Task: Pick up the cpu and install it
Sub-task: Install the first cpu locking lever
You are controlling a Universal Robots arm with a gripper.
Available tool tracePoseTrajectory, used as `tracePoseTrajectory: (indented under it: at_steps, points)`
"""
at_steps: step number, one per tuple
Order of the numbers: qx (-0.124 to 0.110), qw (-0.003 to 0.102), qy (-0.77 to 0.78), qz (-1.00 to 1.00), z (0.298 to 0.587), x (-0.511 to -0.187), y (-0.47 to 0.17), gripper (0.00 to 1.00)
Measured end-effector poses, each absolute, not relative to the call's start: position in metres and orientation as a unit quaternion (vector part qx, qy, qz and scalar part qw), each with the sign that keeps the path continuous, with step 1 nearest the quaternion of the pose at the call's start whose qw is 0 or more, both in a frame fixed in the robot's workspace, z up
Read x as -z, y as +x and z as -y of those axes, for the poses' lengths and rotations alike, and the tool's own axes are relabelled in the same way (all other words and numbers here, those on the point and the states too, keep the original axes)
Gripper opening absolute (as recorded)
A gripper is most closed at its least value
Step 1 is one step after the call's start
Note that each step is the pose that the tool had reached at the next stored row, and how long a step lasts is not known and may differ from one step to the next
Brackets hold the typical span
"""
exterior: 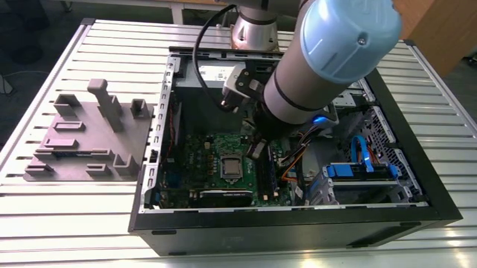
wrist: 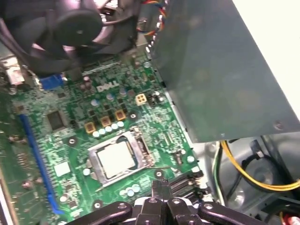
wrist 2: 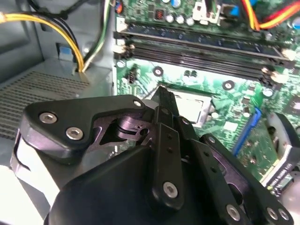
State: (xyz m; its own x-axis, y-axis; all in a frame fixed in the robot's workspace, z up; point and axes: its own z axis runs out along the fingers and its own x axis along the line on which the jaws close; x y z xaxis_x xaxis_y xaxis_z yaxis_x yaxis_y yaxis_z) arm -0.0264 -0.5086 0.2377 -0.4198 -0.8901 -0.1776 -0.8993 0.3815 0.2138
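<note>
Cpu (wrist: 115, 158) sat flat in the socket (wrist: 140, 152) on the green board (wrist: 70, 140), pale metal top up, metal frame around it; also seen in the second wrist view (wrist 2: 190, 107) and in the exterior view (exterior: 230, 166) near the board's middle. Nothing was gripping it.

Tool (wrist: 161, 187) hung above the board just beside the socket, fingers pressed together with no gap, holding nothing. In the second wrist view the closed tips (wrist 2: 164, 96) pointed at the cpu's near edge; contact with it could not be told. In the exterior view the tool (exterior: 260, 148) was low inside the case (exterior: 298, 223), under the arm (exterior: 328, 56), close to the socket on the exterior view's right.

Memory slots (wrist 2: 201, 47) ran along the board beyond the socket. A blue slot (wrist: 40, 159) lay along one board side. A black fan (wrist: 70, 28) sat at the far end of the board. Grey power box (wrist: 220, 70) stood beside the board, yellow wires (wrist: 253, 173) below it.

Case lay open on the slatted surface (exterior: 44, 223), toward its middle and right in the exterior view. A grey-purple block holder (exterior: 89, 139) lay on the surface near its left edge in the exterior view, just beside the case. Blue drive bracket (exterior: 361, 170) was in the case's front-right corner.
</note>
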Motion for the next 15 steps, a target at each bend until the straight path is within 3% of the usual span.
tracePoseTrajectory:
  at_steps: [15]
  points:
    - [-0.139, 0.016, -0.540, -0.830, 0.482, -0.237, -0.023, 0.11]
